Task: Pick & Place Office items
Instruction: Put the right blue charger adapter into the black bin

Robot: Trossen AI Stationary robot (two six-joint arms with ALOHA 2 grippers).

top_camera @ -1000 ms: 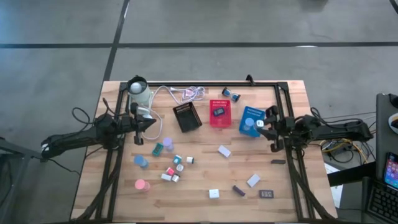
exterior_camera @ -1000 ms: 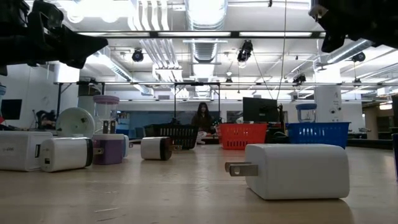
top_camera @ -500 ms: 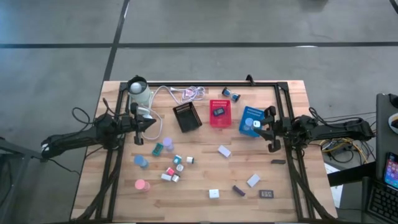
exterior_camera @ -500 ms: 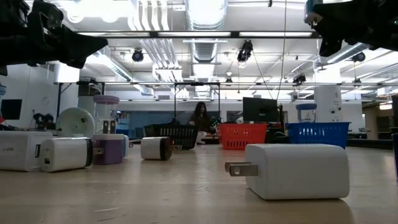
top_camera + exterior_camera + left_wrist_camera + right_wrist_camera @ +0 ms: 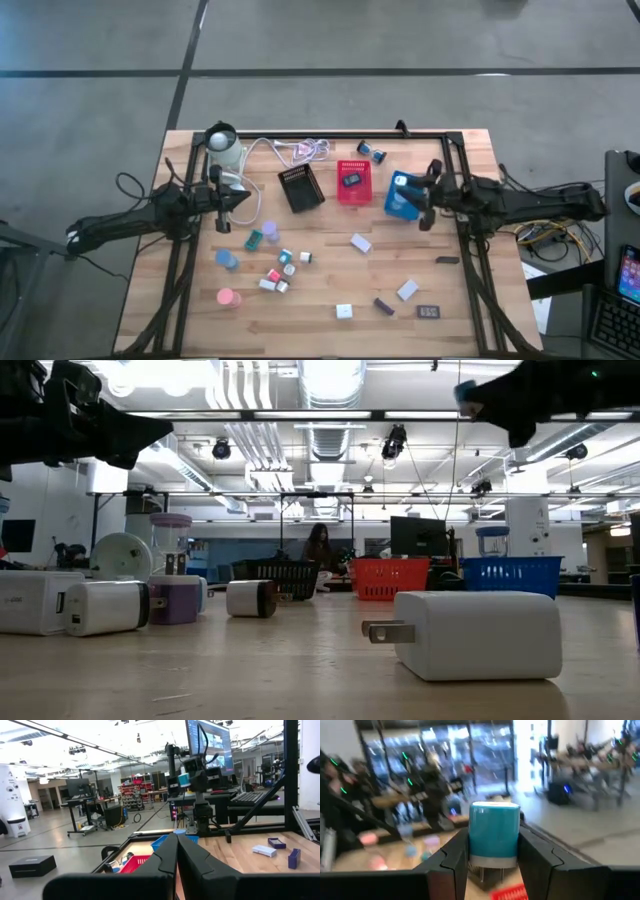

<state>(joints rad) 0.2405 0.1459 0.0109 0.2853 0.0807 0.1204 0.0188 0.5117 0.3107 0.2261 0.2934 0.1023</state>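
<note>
We are in the carry step: our right gripper point(image 5: 418, 203) hangs above the blue tray point(image 5: 404, 196), its fingers pinching a teal-and-white plug charger upright between them. We judge that the next move calls for moving on over the red tray and letting the fingers part so the charger drops inside. Our left gripper point(image 5: 246, 199) waits near the black tray point(image 5: 301, 188) with its fingers pressed together and nothing between them. Against a second ago, the right gripper has moved a little to the back and left from the blue tray's right side; the loose items point(image 5: 270, 255) on the wood lie as they did.
</note>
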